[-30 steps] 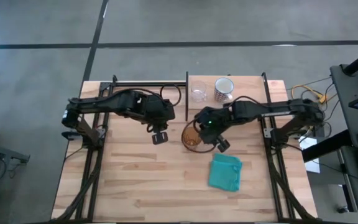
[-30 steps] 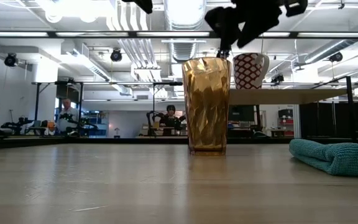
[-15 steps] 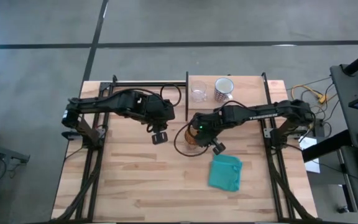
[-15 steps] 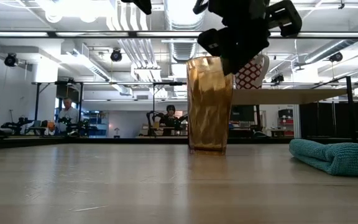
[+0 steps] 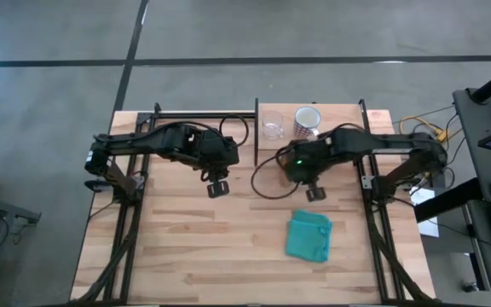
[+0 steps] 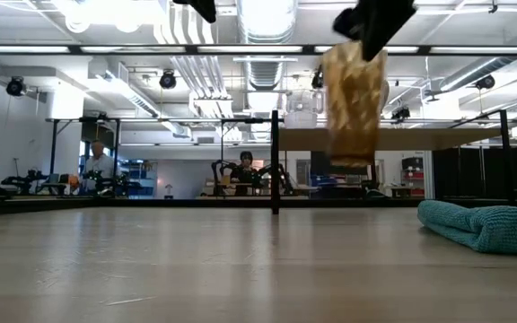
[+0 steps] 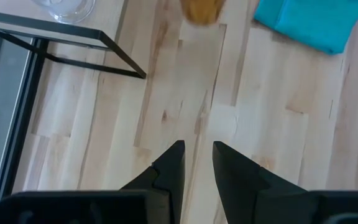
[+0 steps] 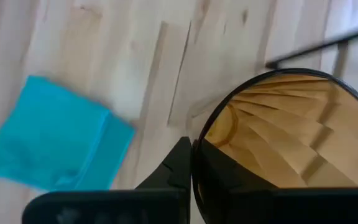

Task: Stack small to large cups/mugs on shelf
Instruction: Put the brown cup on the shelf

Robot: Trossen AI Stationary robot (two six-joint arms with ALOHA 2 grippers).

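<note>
The right gripper (image 8: 191,163) was clenched on the rim of the amber tumbler (image 6: 353,103), which hung upright, clear of the table, just beside the shelf (image 5: 281,109) holding the white mug (image 5: 307,120) and glass cup (image 5: 272,128). The left gripper (image 7: 197,163), slightly parted and empty, waited farther off.

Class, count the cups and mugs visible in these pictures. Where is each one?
3. The clear glass cup and the speckled white mug stand on the shelf; the amber tumbler hangs lifted in the right gripper, jaws pinching its rim.
</note>
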